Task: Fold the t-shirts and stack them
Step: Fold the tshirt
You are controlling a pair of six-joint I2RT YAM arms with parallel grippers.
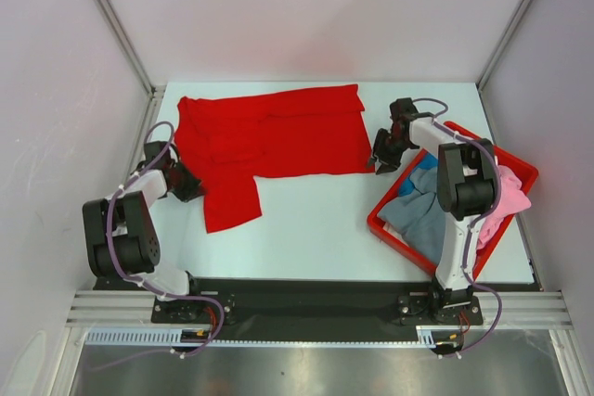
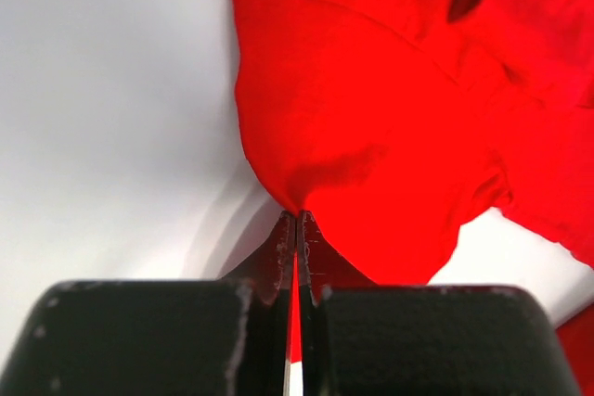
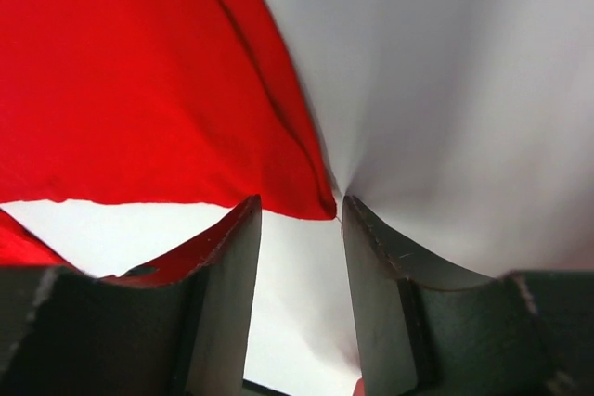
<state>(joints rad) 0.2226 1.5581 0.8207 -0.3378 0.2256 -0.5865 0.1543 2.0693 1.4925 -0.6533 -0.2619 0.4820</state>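
Top external view shows the red shirt (image 1: 269, 141) partly folded on the desk (image 1: 316, 229). Left claw (image 2: 297, 222) is pinched tight on its left edge; right claw (image 3: 299, 209) stands open astride its right corner. Other shirts (image 1: 422, 215) lie in the bin (image 1: 379, 218).

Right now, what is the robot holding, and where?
The left hand pinches the red t-shirt by its side edge. The right hand is open at a corner, holding nothing.
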